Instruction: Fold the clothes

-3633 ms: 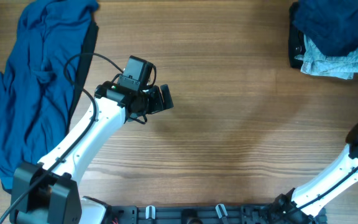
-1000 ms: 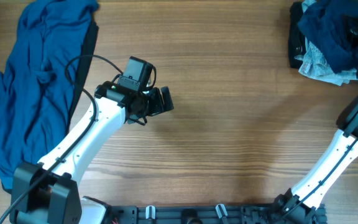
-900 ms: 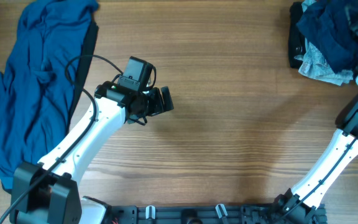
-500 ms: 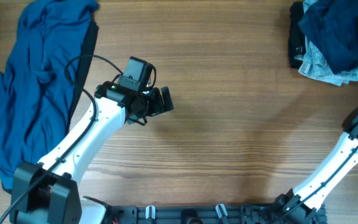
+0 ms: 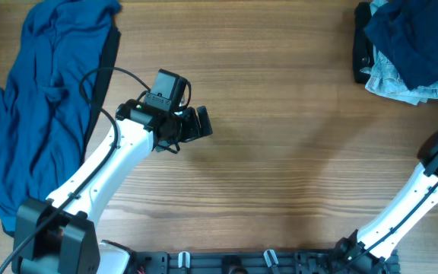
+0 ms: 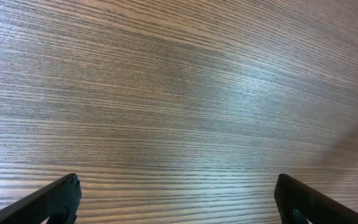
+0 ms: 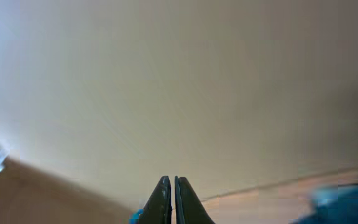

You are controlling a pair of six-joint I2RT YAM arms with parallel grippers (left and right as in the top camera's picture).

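A large blue garment lies crumpled along the table's left side. A pile with a dark blue garment on top of a pale blue-grey one sits at the far right corner. My left gripper hovers over bare wood left of centre, open and empty; its two fingertips frame bare wood in the left wrist view. My right gripper is shut with nothing visible between its fingers, pointing level at a plain wall. It is out of the overhead view; only its arm shows at the right edge.
A black item lies against the left side of the right pile. A dark strap or edge runs along the right side of the blue garment. The wooden table spans the view.
My right gripper was at the top of the right pile a second ago and has since drawn back out of the overhead view. The pile shifted slightly. The left arm has not moved.
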